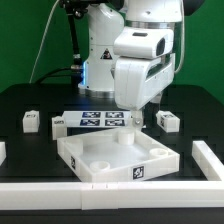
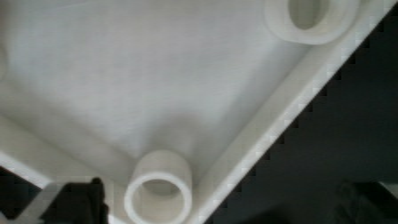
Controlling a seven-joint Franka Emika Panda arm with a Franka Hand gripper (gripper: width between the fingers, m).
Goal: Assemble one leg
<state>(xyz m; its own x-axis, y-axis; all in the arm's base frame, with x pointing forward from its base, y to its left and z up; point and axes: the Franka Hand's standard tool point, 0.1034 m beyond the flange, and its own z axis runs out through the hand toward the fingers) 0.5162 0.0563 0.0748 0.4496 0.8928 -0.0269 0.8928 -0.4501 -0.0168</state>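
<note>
In the exterior view we are hovering the arm over the tray (image 1: 72,150) on the counter (image 1: 25,98). The leg (image 1: 167,121) is lying ungrasped just beside the tray, on the exterior view's right.

In the wrist view we are seeing the jaws apart and empty above a corner socket (image 2: 160,195). Descending here, we are risking striking the rim and shoving the tray.

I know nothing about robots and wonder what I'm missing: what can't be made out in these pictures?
1. Exterior view: the two-finger gripper, too small to show whether its tips touch the large white square plastic tray.
2. Exterior view: the tag on the small white blocky plastic leg, too small to read.
3. Wrist view: that tray, blurred and cut off by the picture's edges.
</note>
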